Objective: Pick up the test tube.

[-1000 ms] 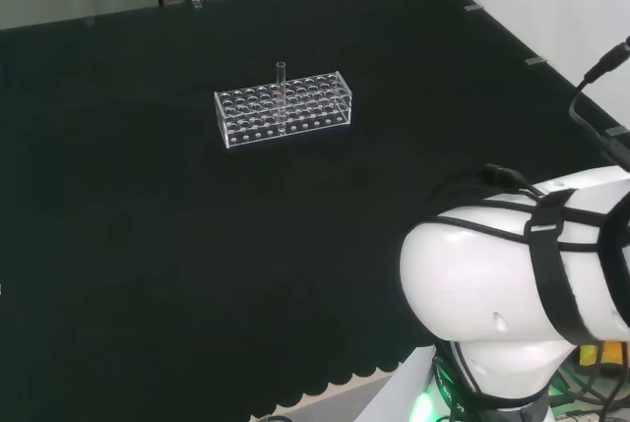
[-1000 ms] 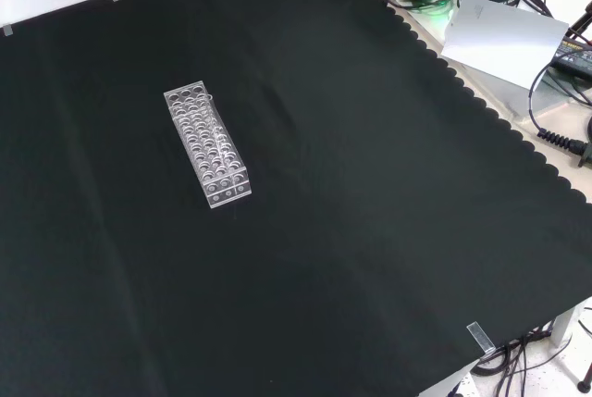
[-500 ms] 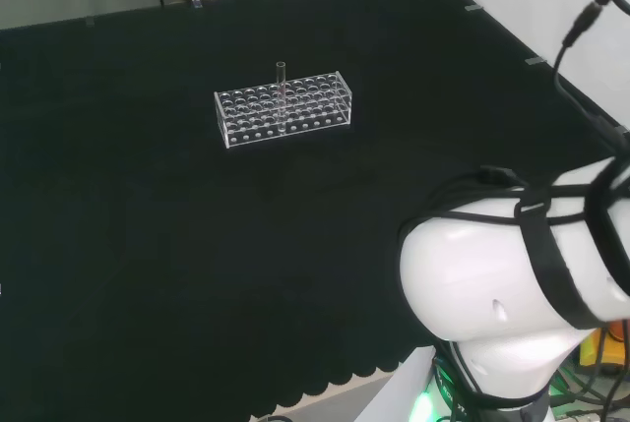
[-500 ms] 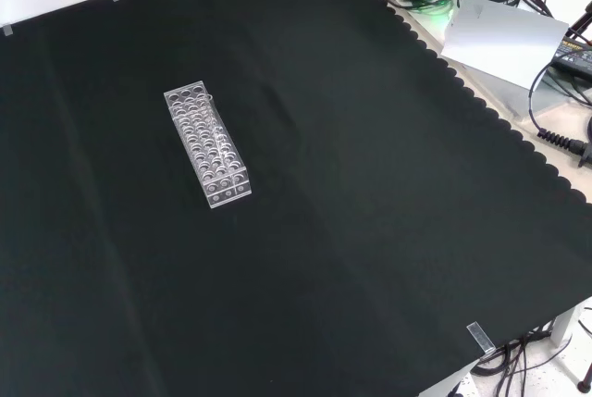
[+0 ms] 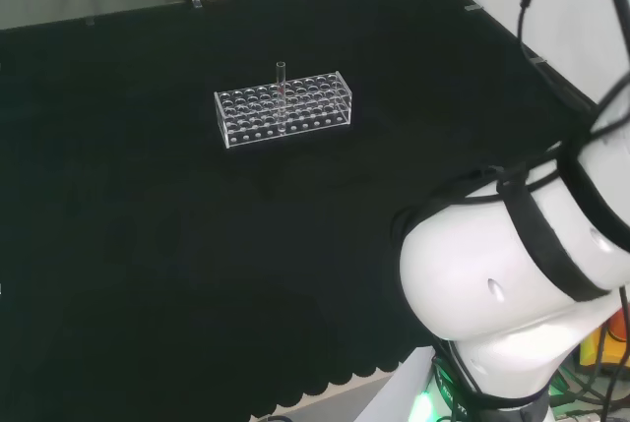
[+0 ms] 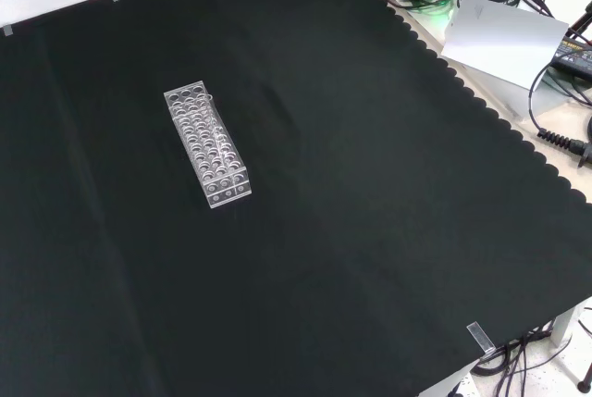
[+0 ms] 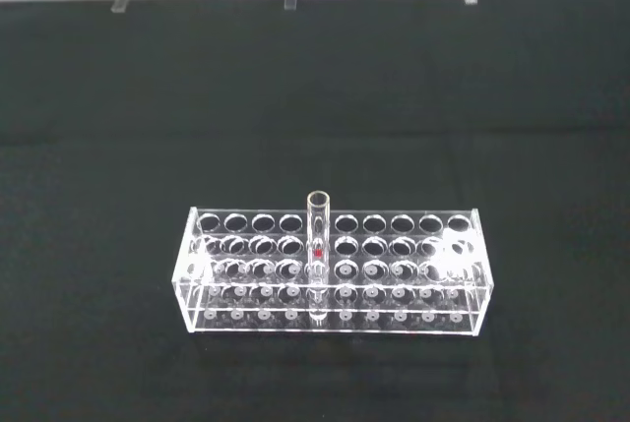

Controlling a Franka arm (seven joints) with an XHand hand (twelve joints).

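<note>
test tube (image 7: 318,235) upright in clear rack (image 7: 333,271), black cloth (image 5: 148,225)

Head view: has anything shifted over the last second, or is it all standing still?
The arm's white links at the right have swung, the upper one tilting up and rightward. The test tube stays upright in its clear rack, which hasn't moved on the black cloth.

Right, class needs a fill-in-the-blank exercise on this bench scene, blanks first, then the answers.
1. The tube stands ____ in the rack.
2. The rack is made of clear ____.
3. The rack rests on a ____ cloth.
4. The number of tubes in the rack is ____.

Missing words: upright; plastic; black; one
</note>
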